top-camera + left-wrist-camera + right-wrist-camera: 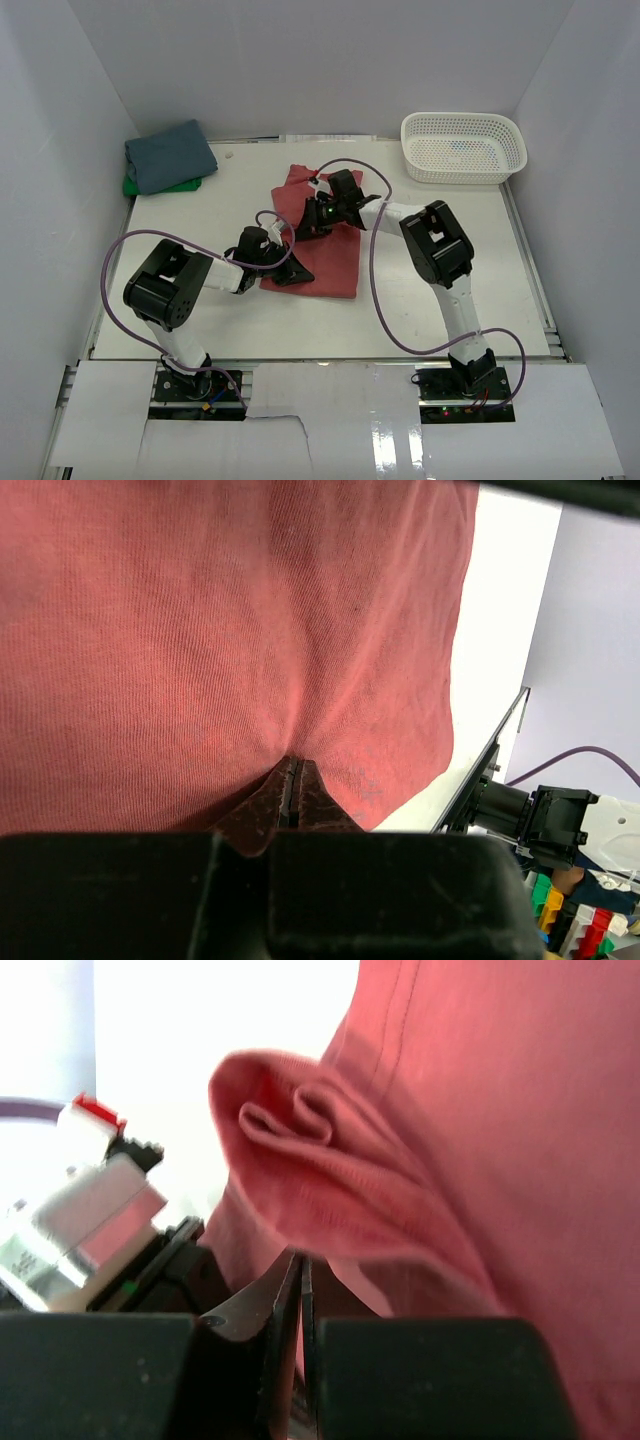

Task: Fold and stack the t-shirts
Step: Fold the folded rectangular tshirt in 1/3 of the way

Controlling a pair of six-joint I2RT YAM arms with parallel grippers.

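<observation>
Tabletop (200,215): coral-red shirt (335,265) lengthwise near-to-far

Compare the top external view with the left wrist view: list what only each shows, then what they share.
Only the top external view: the white basket, the slate-blue shirt lying on the green shirt in the far left corner, and the right claw on the coral-red shirt. Only the left wrist view: the cloth's weave puckering where the left claw pinches it with shut tips. Both: the coral-red shirt, the left claw and the white table.
</observation>
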